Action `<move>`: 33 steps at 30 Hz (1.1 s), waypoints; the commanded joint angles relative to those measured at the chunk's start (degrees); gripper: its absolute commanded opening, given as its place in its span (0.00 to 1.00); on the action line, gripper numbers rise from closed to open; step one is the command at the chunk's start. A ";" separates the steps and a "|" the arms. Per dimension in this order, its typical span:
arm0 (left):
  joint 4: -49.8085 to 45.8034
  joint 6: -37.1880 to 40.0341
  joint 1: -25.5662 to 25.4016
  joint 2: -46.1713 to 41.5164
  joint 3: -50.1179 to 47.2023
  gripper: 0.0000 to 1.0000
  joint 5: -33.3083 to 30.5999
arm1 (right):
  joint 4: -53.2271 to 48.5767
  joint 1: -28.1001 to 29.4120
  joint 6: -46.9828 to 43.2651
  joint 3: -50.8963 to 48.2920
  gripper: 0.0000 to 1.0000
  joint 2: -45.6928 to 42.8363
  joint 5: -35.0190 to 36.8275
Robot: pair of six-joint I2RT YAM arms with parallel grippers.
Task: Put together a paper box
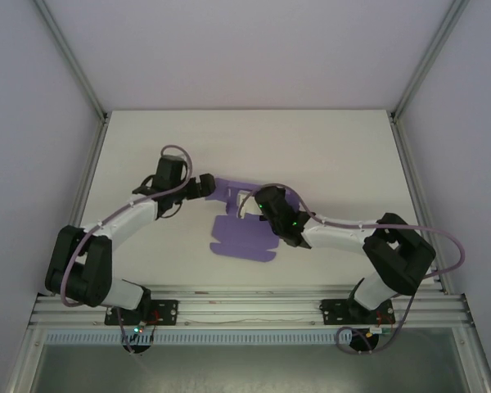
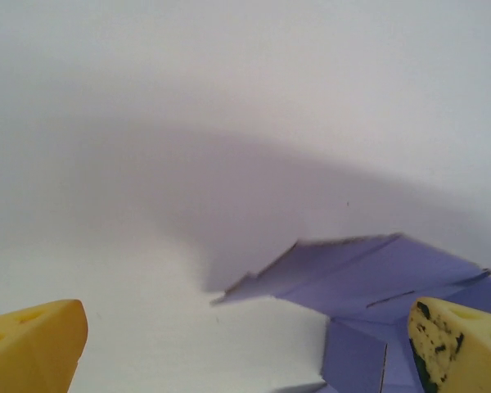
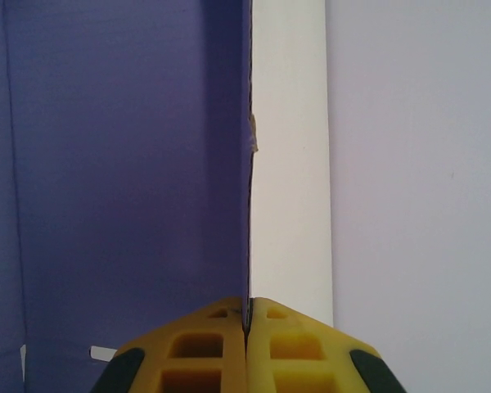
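Paper box (image 1: 241, 239), one, pinched by right tool (image 3: 248, 306).

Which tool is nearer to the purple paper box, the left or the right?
Right. The right tool is shut on a raised flap of the paper box; the left tool stands open at its left edge, not gripping it.

Purple paper box (image 1: 241, 239) partly flat on white table (image 1: 327, 147)

paper box (image 1: 244, 239) part-hidden behind right gripper (image 1: 252, 199)
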 commanded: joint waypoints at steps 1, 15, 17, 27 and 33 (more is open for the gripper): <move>-2.27 17.38 3.49 1.73 5.16 1.00 6.63 | 1.59 -0.84 -3.03 -0.73 0.00 -0.97 -2.98; -18.82 42.32 4.40 18.33 22.15 0.87 21.19 | 4.22 -2.03 -5.22 0.65 0.00 0.19 -3.54; -20.10 42.33 4.29 19.79 23.59 0.74 21.85 | 3.91 -2.07 -4.22 0.75 0.00 0.17 -3.79; -12.12 33.30 0.00 15.79 18.71 0.00 14.06 | 6.02 -2.29 -1.24 2.53 0.00 3.28 0.12; -5.69 30.33 -4.24 5.57 9.37 0.00 14.58 | 8.73 -2.57 -0.86 4.30 0.00 6.38 4.55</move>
